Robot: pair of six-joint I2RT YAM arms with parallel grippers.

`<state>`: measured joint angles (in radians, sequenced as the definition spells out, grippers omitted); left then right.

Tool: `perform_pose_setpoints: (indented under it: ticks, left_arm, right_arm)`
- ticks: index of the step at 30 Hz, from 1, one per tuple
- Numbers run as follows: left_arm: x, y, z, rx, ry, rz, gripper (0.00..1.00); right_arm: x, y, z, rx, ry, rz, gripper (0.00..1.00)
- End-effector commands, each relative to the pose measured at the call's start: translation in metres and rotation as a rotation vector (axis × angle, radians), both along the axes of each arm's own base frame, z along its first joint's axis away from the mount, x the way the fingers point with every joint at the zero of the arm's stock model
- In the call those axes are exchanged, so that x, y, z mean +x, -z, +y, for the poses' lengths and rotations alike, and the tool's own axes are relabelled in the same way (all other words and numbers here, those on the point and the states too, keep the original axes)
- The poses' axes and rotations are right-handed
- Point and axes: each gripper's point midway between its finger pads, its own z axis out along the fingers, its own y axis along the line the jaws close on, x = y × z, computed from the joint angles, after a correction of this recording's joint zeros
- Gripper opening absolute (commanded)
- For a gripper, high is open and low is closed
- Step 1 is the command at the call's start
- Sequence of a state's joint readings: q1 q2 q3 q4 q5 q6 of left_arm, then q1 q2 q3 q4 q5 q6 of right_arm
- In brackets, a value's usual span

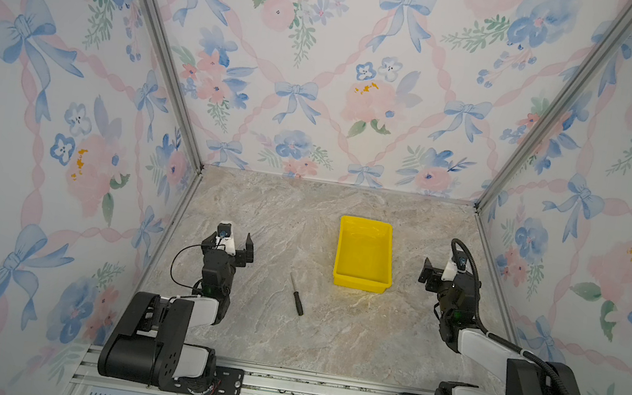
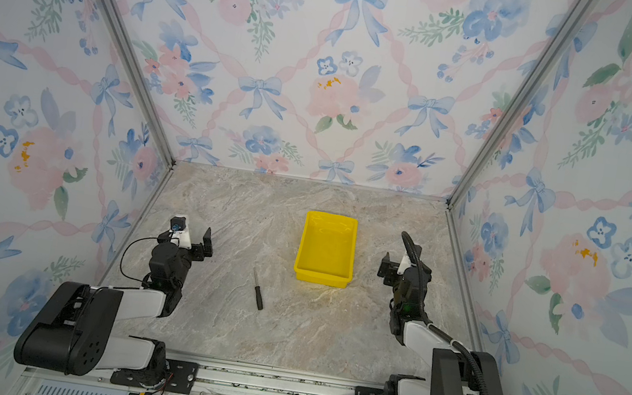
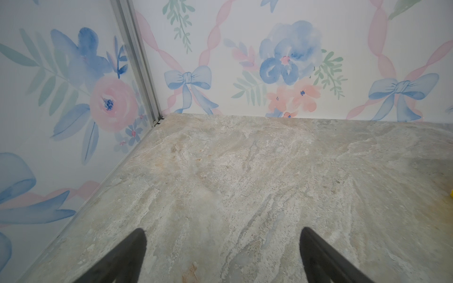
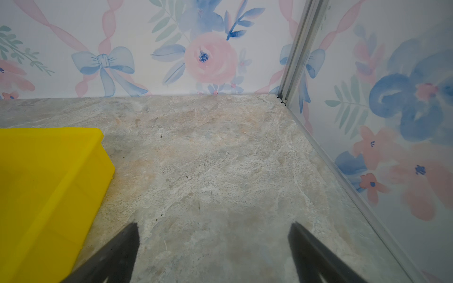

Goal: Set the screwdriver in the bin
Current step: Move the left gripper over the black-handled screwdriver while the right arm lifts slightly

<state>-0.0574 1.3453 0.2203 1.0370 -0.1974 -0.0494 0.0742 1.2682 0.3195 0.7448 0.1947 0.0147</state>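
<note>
In both top views the screwdriver [image 1: 297, 294] [image 2: 258, 294] lies flat on the marble table, black handle toward the front, thin shaft pointing back. The empty yellow bin [image 1: 361, 282] [image 2: 322, 278] stands behind and to the right of it. My left gripper [image 1: 230, 242] [image 2: 189, 237] hovers open, left of and a little behind the screwdriver. My right gripper [image 1: 444, 273] [image 2: 401, 267] hovers open, right of the bin. In the left wrist view my left gripper [image 3: 223, 231] has only bare table between its fingers. In the right wrist view my right gripper [image 4: 214, 225] is empty, beside the bin [image 4: 49, 131]. Neither wrist view shows the screwdriver.
Floral wallpapered walls [image 1: 322, 82] close in the table on three sides, with aluminium posts [image 1: 165, 60] [image 1: 542, 125] at the back corners. A metal rail [image 1: 299, 393] carrying both arm bases runs along the front edge. The marble top [image 1: 327, 347] lies bare in front of the screwdriver.
</note>
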Motion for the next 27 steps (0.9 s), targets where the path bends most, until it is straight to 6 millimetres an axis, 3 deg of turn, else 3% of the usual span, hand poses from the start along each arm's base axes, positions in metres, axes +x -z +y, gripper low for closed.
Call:
perform_pose_setpoints:
  ticks: [1,5,8,14,18,23,26,27]
  left_arm:
    - [-0.005,-0.001,0.003,-0.019,-0.019,0.008,0.98]
    - [-0.004,-0.009,0.01,-0.053,-0.071,0.072,0.98]
    - [-0.001,-0.014,0.008,-0.141,-0.093,0.163,0.98]
    - [-0.005,-0.027,-0.021,-0.364,-0.004,0.242,0.98]
    - [-0.012,-0.029,-0.026,-0.479,-0.054,0.345,0.98]
    - [-0.018,-0.024,-0.07,-0.505,0.083,0.466,0.98]
    - [-0.031,-0.003,-0.093,-0.467,0.089,0.597,0.98]
    - [-0.03,-0.008,-0.101,-0.479,0.091,0.616,0.98]
  right_arm:
    - [-0.001,-0.003,0.007,-0.016,-0.001,0.024,0.97]
    - [-0.009,-0.033,0.023,-0.049,-0.019,0.011,0.97]
    - [-0.017,-0.057,0.023,0.012,0.02,0.061,0.97]
    - [-0.036,-0.082,0.034,0.063,0.011,0.171,0.97]
    - [-0.045,-0.1,0.042,0.024,0.02,0.155,0.97]
    - [-0.043,-0.095,0.052,0.019,0.002,0.264,0.97]
    - [-0.039,-0.092,0.062,-0.016,-0.03,0.333,0.97]
    - [-0.039,-0.093,0.066,-0.031,-0.043,0.351,0.97]
